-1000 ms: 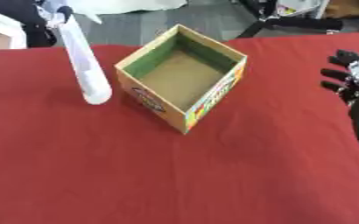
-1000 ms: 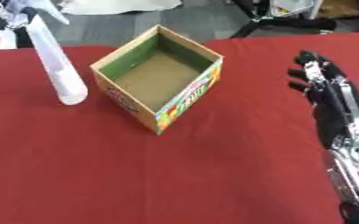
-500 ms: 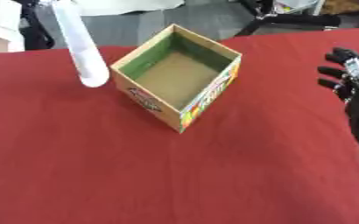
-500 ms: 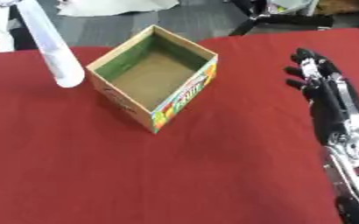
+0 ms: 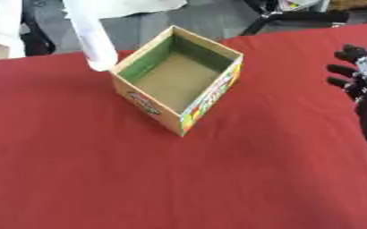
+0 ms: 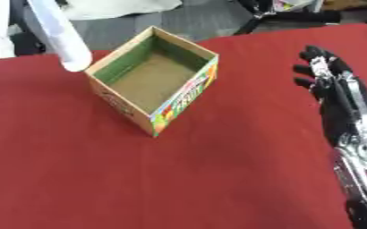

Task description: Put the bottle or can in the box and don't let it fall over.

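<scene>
So the bottle (image 5: pixel 90 36) is higher up and closer to the box (image 5: pixel 177 78) than a second ago, its bottom end now hanging just by the box's left rim. It's long, whitish, tilted, lower end pointing down-right, top cut off by the frame. Left hand isn't visible, so no idea what's holding it. Box sits open on the red table (image 5: pixel 100 170). Right hand (image 6: pixel 337 103) is flat at the right edge, fingers straight, holding nothing.

There is one white bottle (image 5: pixel 90 36), one open cardboard box (image 5: pixel 179 83), one robot hand (image 6: pixel 335 96), and one red desk (image 5: pixel 100 170).
</scene>
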